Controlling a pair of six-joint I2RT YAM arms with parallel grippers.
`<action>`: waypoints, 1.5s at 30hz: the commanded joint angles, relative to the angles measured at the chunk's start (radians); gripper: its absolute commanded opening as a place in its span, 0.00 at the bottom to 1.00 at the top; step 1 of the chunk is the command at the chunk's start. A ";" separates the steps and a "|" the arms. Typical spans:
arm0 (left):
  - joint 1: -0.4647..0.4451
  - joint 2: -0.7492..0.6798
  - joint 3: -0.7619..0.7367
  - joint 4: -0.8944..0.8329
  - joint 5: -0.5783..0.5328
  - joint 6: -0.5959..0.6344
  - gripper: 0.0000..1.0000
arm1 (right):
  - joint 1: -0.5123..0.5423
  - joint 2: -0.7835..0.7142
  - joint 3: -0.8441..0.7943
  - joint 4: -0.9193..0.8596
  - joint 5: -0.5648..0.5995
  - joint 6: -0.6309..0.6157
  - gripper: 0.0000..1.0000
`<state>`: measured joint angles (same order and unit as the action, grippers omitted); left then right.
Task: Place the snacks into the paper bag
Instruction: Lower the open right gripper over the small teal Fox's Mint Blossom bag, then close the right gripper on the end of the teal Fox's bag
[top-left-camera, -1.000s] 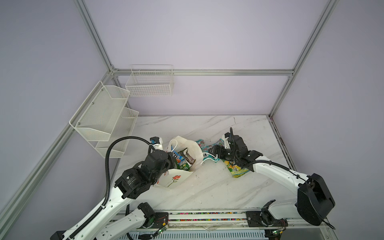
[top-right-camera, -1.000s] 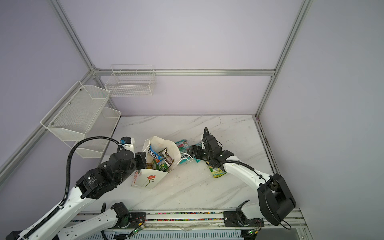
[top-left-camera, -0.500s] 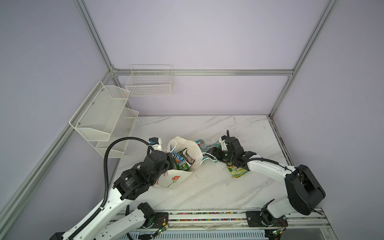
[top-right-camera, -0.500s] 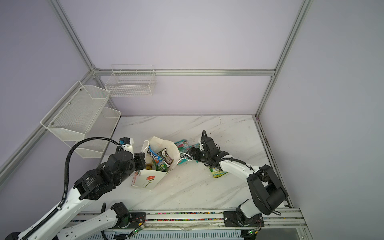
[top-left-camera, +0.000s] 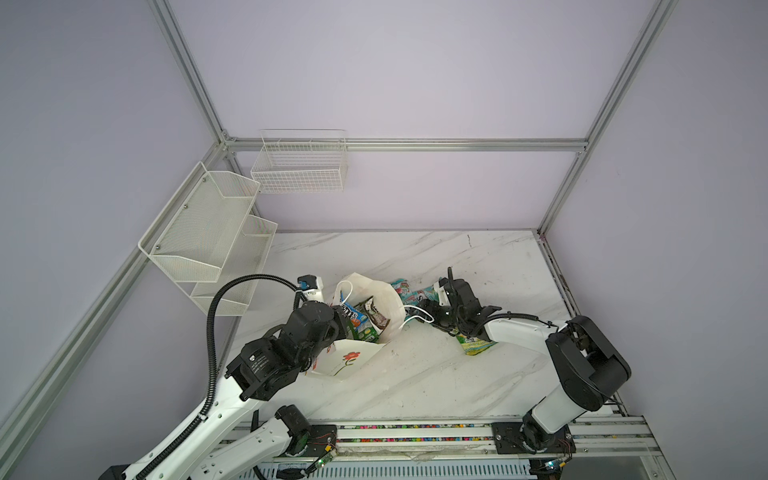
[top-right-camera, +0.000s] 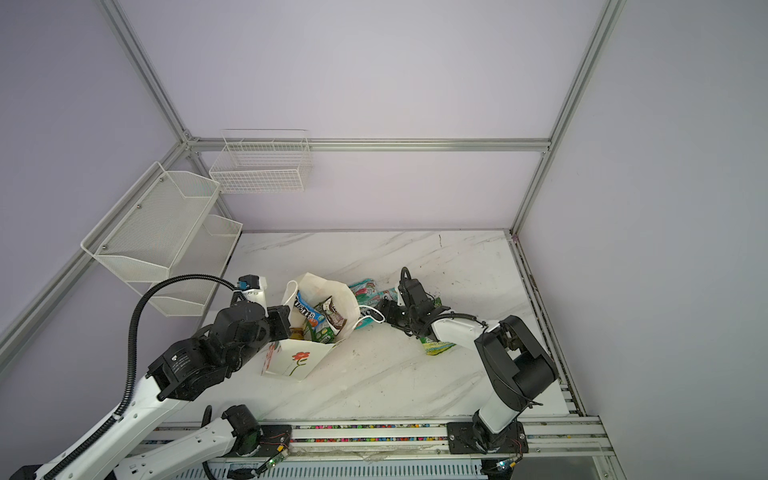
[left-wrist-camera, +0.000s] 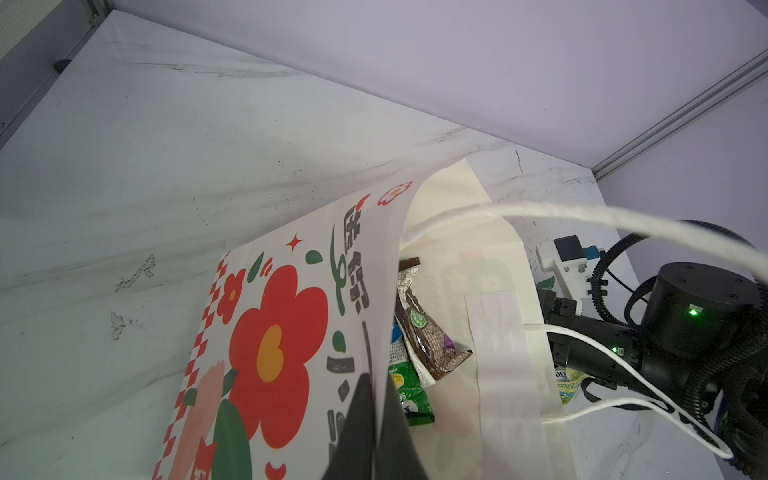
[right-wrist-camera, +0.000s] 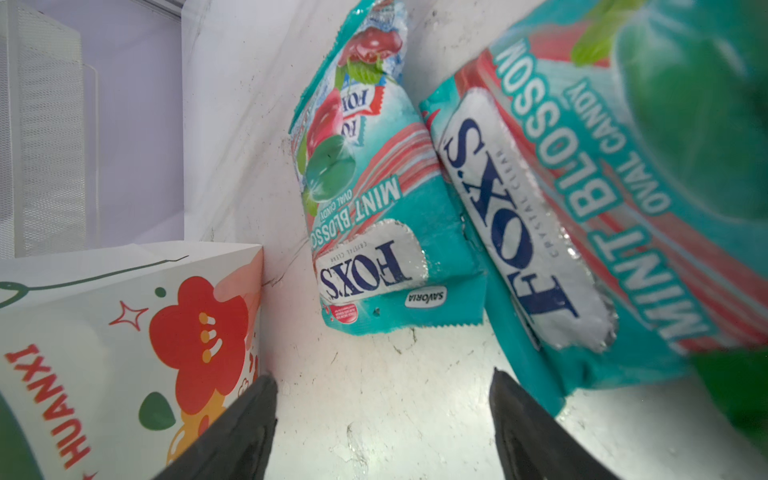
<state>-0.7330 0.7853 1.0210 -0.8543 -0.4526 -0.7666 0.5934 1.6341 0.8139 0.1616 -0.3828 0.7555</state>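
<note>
The left gripper (left-wrist-camera: 376, 380) is pinching the wall of the cream flower-printed paper bag (left-wrist-camera: 270, 332). The right gripper (right-wrist-camera: 381, 376) is hovering, jaws apart, beside two teal FOX'S pouches (right-wrist-camera: 365, 208) lying at the bag's two o'clock. A blue M&M's packet (top-left-camera: 351, 314), dark brown bar (left-wrist-camera: 428, 340) and probably a green pouch (left-wrist-camera: 409, 390) are sitting inside.
</note>
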 joint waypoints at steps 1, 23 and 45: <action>0.007 -0.021 -0.032 0.023 -0.026 0.003 0.00 | -0.009 0.027 -0.016 0.082 -0.019 0.050 0.80; 0.009 -0.027 -0.037 0.023 -0.025 0.000 0.00 | -0.009 0.172 -0.029 0.254 0.030 0.201 0.63; 0.012 -0.021 -0.027 0.011 -0.031 0.002 0.00 | -0.026 0.291 0.017 0.301 0.052 0.199 0.34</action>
<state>-0.7269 0.7700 1.0157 -0.8619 -0.4549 -0.7670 0.5755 1.8999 0.8398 0.5087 -0.3588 0.9527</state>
